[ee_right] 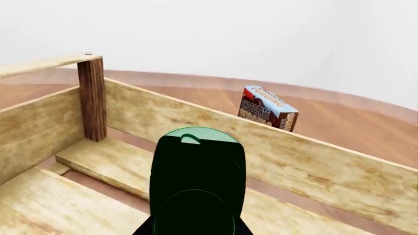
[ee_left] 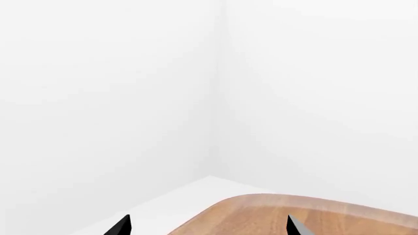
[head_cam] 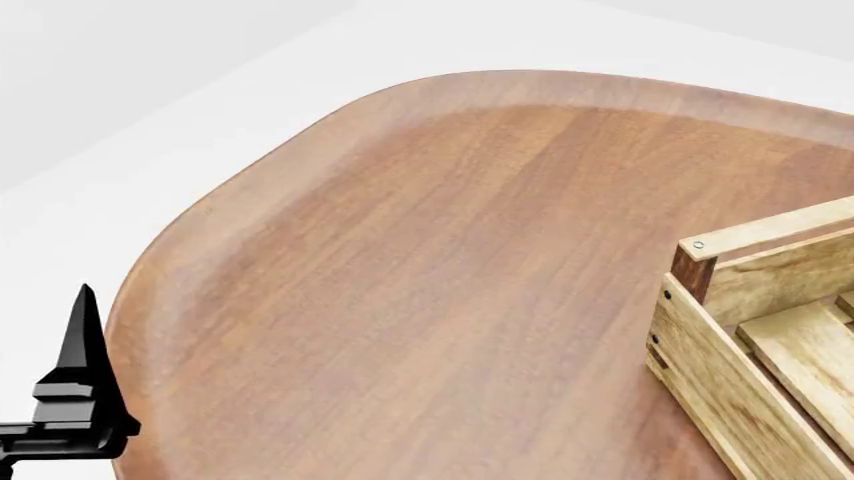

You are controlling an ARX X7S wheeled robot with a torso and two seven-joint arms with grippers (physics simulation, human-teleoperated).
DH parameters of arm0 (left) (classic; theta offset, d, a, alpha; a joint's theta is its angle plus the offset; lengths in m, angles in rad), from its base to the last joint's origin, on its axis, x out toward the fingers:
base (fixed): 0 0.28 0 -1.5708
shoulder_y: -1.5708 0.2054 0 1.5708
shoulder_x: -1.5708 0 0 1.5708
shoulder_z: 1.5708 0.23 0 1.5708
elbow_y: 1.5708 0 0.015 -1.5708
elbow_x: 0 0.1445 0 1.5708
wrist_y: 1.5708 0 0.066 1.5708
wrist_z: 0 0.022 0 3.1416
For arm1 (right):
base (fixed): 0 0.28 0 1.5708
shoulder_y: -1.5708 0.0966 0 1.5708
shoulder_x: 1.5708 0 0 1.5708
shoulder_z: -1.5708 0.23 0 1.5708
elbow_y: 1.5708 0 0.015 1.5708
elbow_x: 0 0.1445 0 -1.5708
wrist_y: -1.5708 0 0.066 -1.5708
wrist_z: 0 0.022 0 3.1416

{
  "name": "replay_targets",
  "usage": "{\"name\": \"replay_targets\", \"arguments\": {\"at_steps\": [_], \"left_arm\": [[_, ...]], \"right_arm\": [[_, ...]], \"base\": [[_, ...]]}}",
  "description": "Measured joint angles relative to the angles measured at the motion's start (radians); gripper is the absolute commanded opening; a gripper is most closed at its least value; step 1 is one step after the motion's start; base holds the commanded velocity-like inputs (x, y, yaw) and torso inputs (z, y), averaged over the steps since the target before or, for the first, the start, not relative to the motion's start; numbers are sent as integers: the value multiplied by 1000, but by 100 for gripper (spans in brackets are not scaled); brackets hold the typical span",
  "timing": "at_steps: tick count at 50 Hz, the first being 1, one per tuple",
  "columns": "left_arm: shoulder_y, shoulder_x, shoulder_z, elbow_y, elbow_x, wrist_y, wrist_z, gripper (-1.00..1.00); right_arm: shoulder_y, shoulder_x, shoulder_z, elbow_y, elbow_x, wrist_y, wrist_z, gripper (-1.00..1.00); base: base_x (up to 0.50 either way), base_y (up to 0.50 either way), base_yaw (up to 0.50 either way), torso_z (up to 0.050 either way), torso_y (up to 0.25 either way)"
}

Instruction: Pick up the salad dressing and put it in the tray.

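Left wrist view: the left hand (ee_left: 207, 226) is seen spread open, empty, over the brown wooden table (ee_left: 313, 215) edge.

Head view: only a corner of the light-wood slatted tray (head_cam: 747, 340) is shown.

Right wrist view: the green-capped salad dressing bottle (ee_right: 197, 181) is gripped by the right hand, inside the tray's walls above the slats.

A wooden counter (head_cam: 441, 260) with a warm reddish-brown grain and a rounded, slightly raised edge fills most of the head view. Plain white floor and white walls (ee_left: 130, 88) surround it, meeting in a corner. In the right wrist view a small upright box (ee_right: 267, 108), red and blue with chocolate pudding lettering, stands tilted on the counter, with white wall behind it
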Motion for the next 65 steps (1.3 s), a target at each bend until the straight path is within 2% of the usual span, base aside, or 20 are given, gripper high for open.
{"name": "replay_targets", "arguments": {"at_steps": [24,25,59,65], "left_arm": [[-1,-6,6,2,2,4,-5,100],[0,-6,6,2,1,4,-5,100],[3,-12,10,3,-4,12,-12,100],[3,-14,10,4,-5,13,-13,100]], "right_arm": [[-33,-21,87,16,-64,-23,-5,-100],[-35,-21,90,16,-66,-23,-5,100],[-29,-16,129,13,-133,-25,-21,100],[-77,-22,138,-126,-126,50,-34,100]], "base": [[0,0,0,0,0],[0,0,0,0,0],[0,0,0,0,0],[0,0,0,0,0]]}}
